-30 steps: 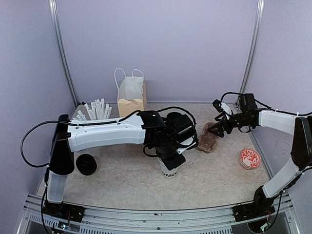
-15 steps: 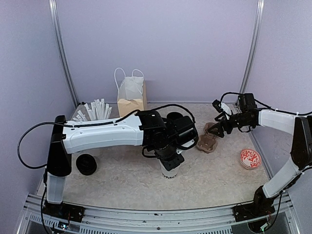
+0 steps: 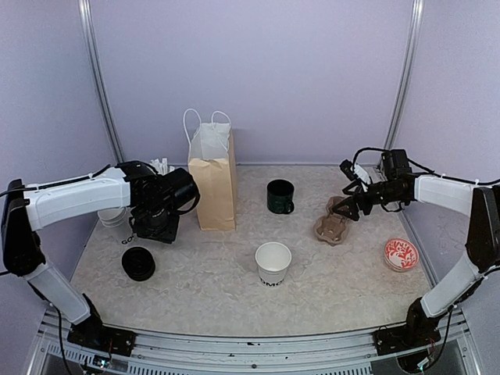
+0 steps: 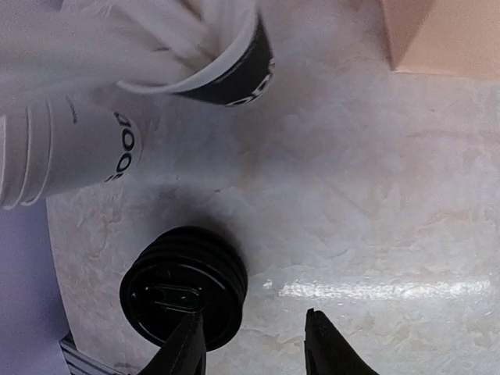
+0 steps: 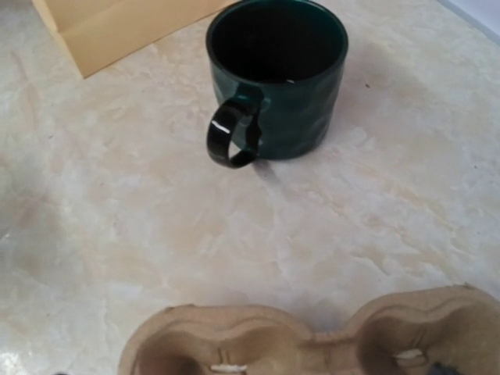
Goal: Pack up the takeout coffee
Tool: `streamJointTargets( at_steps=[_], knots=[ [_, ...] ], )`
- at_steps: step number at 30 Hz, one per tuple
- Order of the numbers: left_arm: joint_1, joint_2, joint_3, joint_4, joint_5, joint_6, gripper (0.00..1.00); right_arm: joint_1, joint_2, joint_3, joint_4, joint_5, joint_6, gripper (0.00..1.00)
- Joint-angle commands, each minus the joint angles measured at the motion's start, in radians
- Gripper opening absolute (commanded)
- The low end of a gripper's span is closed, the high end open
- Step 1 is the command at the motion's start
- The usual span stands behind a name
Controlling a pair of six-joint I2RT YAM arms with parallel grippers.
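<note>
One white takeout cup [image 3: 273, 263], lidless with black lettering, stands upright mid-table with no gripper near it. More white cups [image 4: 70, 152] are nested in a stack at the far left [image 3: 117, 223]. A stack of black lids [image 4: 183, 285] rests on the table [image 3: 138, 263]. My left gripper [image 4: 254, 348] hovers open just over it [image 3: 156, 230]; one fingertip [image 4: 187, 348] overlaps the stack's edge and nothing sits between the fingers. My right gripper [image 3: 349, 207] hangs over the brown cup carrier [image 5: 312, 344], its fingers outside the right wrist view.
A brown paper bag [image 3: 212, 183] with white handles stands upright at back left. The dark green mug [image 5: 275, 74] is behind the centre cup [image 3: 280, 196]. A black-and-white cup of white straws [image 4: 226, 70] stands beside the cup stack. A red-patterned disc [image 3: 401, 254] lies at the right.
My left gripper opened, let go of the centre cup and swung left to hover over the black lids. The paper bag now shows in full. The right arm has not moved.
</note>
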State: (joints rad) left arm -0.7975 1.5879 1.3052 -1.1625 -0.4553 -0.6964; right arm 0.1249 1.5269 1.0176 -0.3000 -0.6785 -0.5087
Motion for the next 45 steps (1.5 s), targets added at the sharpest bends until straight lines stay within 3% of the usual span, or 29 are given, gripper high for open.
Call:
streamJointTargets(
  at_steps=[1, 5, 12, 18, 27, 31, 36, 45],
  knots=[
    [0.1, -0.12, -0.125, -0.02, -0.035, -0.158, 0.47, 0.019, -0.013, 0.024, -0.041, -0.033, -0.017, 0.98],
    [0.184, -0.178, -0.219, 0.001, -0.042, -0.157, 0.49, 0.019, -0.018, 0.024, -0.045, -0.04, -0.021, 0.98],
    [0.323, -0.238, -0.358, 0.126, 0.046, -0.07, 0.41, 0.019, -0.015, 0.024, -0.047, -0.04, -0.022, 0.97],
    [0.378, -0.252, -0.422, 0.178, 0.086, -0.03, 0.35, 0.02, -0.003, 0.027, -0.05, -0.04, -0.022, 0.98],
    [0.399, -0.234, -0.443, 0.215, 0.118, -0.014, 0.23, 0.028, 0.015, 0.033, -0.056, -0.033, -0.021, 0.97],
    [0.396, -0.236, -0.433, 0.189, 0.109, -0.033, 0.35, 0.031, 0.018, 0.032, -0.058, -0.032, -0.022, 0.97],
    [0.391, -0.271, -0.434, 0.137, 0.126, -0.075, 0.39, 0.035, 0.025, 0.036, -0.062, -0.033, -0.025, 0.98],
    [0.393, -0.266, -0.477, 0.16, 0.168, -0.08, 0.27, 0.053, 0.039, 0.04, -0.072, -0.027, -0.033, 0.97]
  ],
)
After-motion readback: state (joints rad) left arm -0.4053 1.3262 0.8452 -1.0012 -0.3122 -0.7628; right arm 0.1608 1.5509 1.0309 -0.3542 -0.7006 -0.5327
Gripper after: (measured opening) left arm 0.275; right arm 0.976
